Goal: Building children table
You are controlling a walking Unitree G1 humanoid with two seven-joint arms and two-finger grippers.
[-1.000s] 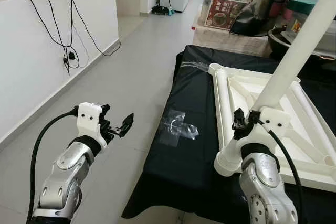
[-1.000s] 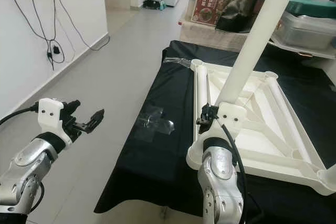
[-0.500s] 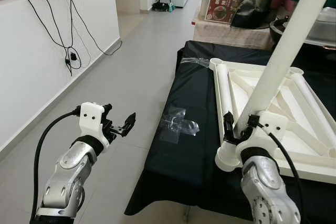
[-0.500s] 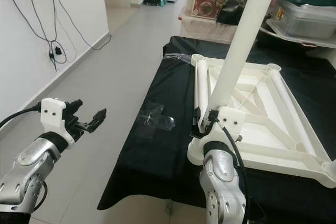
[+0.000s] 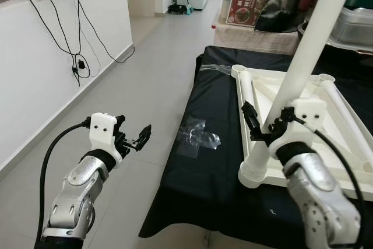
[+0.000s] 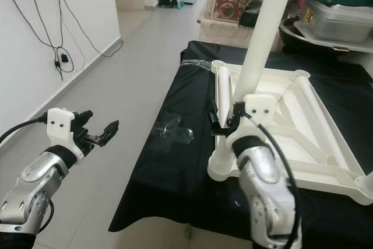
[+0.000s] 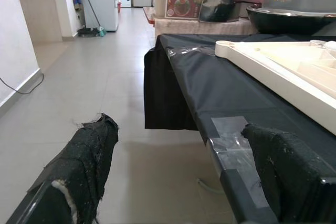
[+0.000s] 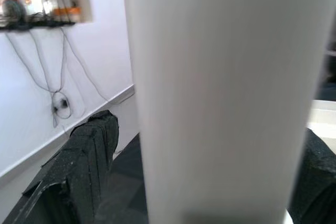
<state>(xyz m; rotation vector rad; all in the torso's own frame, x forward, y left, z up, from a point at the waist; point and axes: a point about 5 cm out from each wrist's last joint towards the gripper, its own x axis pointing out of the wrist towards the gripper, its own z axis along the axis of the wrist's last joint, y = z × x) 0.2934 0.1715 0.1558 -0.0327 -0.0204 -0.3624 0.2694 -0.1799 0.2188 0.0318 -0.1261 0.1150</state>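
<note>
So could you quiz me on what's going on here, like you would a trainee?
1. True or false: the right end effector is at the white table leg.
2. The upturned white tabletop lies on a cloth of what colour?
3. The left end effector hangs over: A the floor, B the tabletop, C a box?

Key: 1 true. 2 black. 3 A.
</note>
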